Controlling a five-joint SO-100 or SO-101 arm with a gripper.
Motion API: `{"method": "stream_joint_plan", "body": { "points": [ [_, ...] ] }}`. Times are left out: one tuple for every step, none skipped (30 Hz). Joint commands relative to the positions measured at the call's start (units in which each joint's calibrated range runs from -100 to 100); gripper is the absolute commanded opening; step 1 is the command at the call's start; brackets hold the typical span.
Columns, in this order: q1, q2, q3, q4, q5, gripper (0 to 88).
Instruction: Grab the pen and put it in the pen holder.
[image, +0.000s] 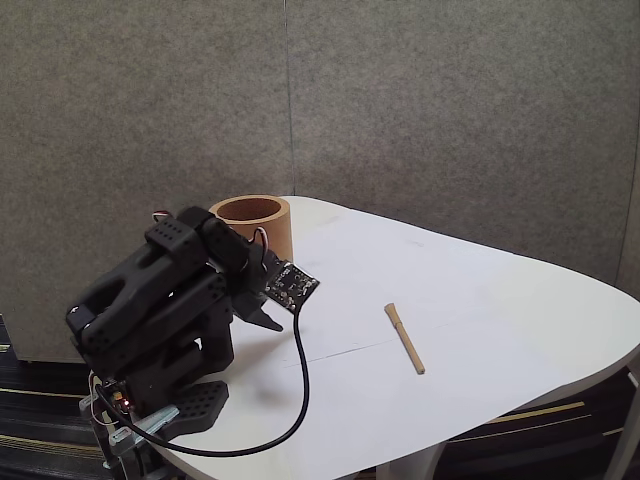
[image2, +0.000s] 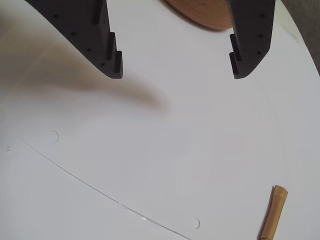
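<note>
Fingers (image2: 112, 62) wide apart, empty

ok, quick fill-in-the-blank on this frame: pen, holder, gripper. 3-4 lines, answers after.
1. The pen lies flat on the white ____.
2. In the wrist view the gripper has its jaws ____, with nothing between them.
3. The holder stands upright on the table, and its colour is orange-____.
4. The pen is ____ the holder, not inside it.

Missing words: table; open; brown; outside
</note>
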Motion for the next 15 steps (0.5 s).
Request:
{"method": "stream_joint_plan", "body": {
  "points": [
    [-0.26, -0.3, -0.18, -0.08, 0.21, 30.6],
    [-0.26, -0.3, -0.18, -0.08, 0.21, 30.6],
    [-0.26, -0.3, -0.18, -0.08, 0.21, 30.6],
    [-0.26, -0.3, -0.18, -0.08, 0.21, 30.6],
    [-0.26, -0.3, -0.18, -0.08, 0.21, 30.6],
    [-0.26, -0.3, -0.18, -0.08, 0.21, 30.6],
    [-0.26, -0.3, -0.18, -0.08, 0.11, 30.6],
    [-0.26, -0.3, -0.18, -0.08, 0.05, 30.6],
    [-0.26, -0.3, -0.18, -0.08, 0.05, 30.6],
    [-0.26, -0.3, -0.18, -0.08, 0.0, 30.6],
    [-0.26, -0.3, -0.18, -0.08, 0.0, 30.6],
    [-0.26, -0.3, -0.18, -0.08, 0.11, 30.6],
    [-0.26, -0.3, -0.18, -0.08, 0.11, 30.6],
    [-0.26, -0.3, -0.18, -0.08, 0.11, 30.6],
    [-0.26, -0.3, -0.18, -0.08, 0.11, 30.6]
  ]
}}
